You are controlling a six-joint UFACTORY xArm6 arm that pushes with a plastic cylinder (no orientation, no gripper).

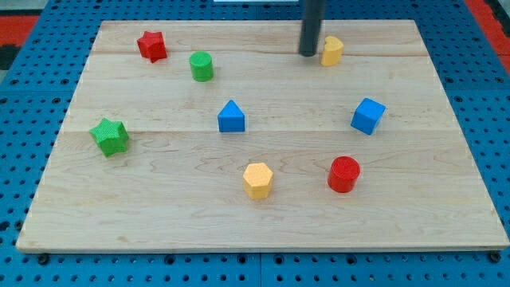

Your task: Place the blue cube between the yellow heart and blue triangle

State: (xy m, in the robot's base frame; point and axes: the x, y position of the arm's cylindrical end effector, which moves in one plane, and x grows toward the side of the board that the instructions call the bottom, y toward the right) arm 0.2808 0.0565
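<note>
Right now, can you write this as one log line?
my tip: beside yellow heart | blue cube: untouched, right of blue triangle | phase: approach

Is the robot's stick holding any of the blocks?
No, nothing is held. My tip is only a rod end on the board; it stands just left of the yellow heart, far from the blue cube and the blue triangle.

red star [151, 45] | green cylinder [201, 66] | green star [110, 135] | yellow hexagon [257, 180] | red cylinder [344, 174] | wooden board [398, 223]
</note>
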